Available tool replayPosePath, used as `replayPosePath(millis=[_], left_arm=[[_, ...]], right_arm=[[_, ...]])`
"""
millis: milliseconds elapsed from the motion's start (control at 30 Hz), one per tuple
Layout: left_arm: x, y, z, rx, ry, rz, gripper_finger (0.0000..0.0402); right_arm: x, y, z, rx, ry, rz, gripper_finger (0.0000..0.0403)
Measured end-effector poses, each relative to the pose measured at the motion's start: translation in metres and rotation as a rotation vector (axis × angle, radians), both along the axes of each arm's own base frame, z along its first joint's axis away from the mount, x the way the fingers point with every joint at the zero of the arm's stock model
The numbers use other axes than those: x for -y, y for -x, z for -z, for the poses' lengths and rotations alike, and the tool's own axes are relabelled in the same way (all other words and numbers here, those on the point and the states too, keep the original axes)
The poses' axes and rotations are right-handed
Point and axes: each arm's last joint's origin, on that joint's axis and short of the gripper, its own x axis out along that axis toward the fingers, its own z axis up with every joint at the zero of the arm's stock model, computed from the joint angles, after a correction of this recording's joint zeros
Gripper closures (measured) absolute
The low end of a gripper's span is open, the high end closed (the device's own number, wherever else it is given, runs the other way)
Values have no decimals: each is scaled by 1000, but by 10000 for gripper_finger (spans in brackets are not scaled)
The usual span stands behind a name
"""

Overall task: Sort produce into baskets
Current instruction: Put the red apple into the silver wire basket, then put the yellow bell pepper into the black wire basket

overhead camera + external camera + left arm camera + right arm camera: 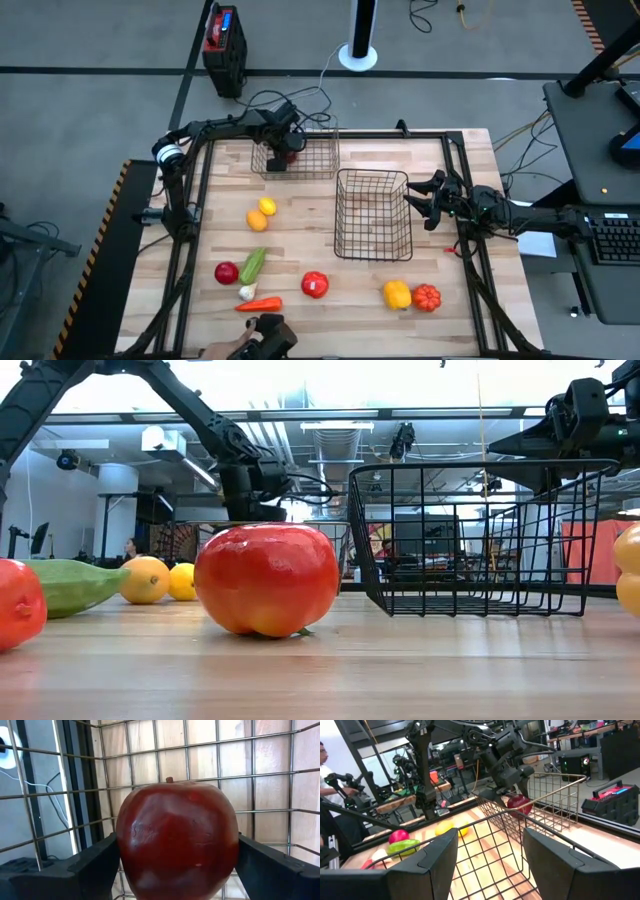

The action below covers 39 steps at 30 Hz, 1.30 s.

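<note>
The left claw [287, 150] is parked over the far basket [318, 167], the one at the back of the tabletop [440, 205], and a dark red apple [177, 837] is pinched between its fingers [95, 867], which are pressed against both sides of the fruit. Basket mesh is seen all around the apple in the left wrist view, so it's held inside or right at the basket's opening; whether it's resting on the bottom can't be told.

The right claw [420, 200] is hung at the right edge of the nearer basket [372, 215], fingers [427, 857] spread apart, nothing gripped. That basket looks like it has no produce in it.

The rest of the produce is scattered on the wood: a yellow lemon [267, 206] and an orange [256, 220] touching each other left of the nearer basket, then a red apple [226, 272], green cucumber [252, 265], white garlic [246, 292] and orange carrot [259, 304] bunched near the front left. A red tomato [314, 285] is sat alone at front centre, and a yellow pepper [397, 294] is right beside a small orange pumpkin-shaped piece [427, 298] at front right.
</note>
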Motion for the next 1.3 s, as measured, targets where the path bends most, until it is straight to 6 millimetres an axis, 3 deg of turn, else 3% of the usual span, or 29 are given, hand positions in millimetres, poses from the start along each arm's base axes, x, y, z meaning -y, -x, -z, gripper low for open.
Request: replayPosePath(millis=[833, 1133, 1300], left_arm=[[-1, 0, -2, -9, -32, 0, 26], [4, 6, -24, 25, -56, -13, 22], [15, 14, -54, 99, -60, -86, 22]], right_arm=[[0, 0, 0, 0, 0, 0, 188], [0, 0, 0, 0, 0, 0, 188], [0, 0, 0, 6, -10, 0, 188]])
